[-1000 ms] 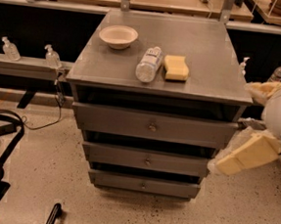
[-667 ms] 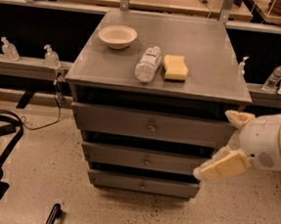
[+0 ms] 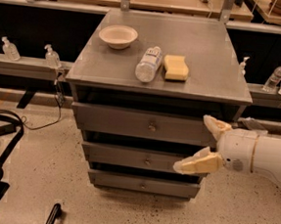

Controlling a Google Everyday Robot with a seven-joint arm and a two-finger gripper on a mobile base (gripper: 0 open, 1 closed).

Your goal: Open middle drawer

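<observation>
Claw [image 3: 205, 145] low at right, fingers [image 3: 215, 125] spread wide and holding nothing, lower fingertip [image 3: 195, 164] overlapping right end of middle drawer [image 3: 127, 156], second of three grey fronts under worktop [image 3: 209, 51] carrying bowl [image 3: 118, 36], bottle [image 3: 148, 64] and sponge [image 3: 176, 67].

A white bowl [image 3: 117, 36] sits near the back left corner of the cabinet top [image 3: 213, 66]. Toward its front edge a clear bottle [image 3: 148, 64] lies beside a yellow sponge [image 3: 176, 67]. Small bottles [image 3: 8, 48], perhaps sanitizer, stand on side ledges [image 3: 24, 65].
</observation>
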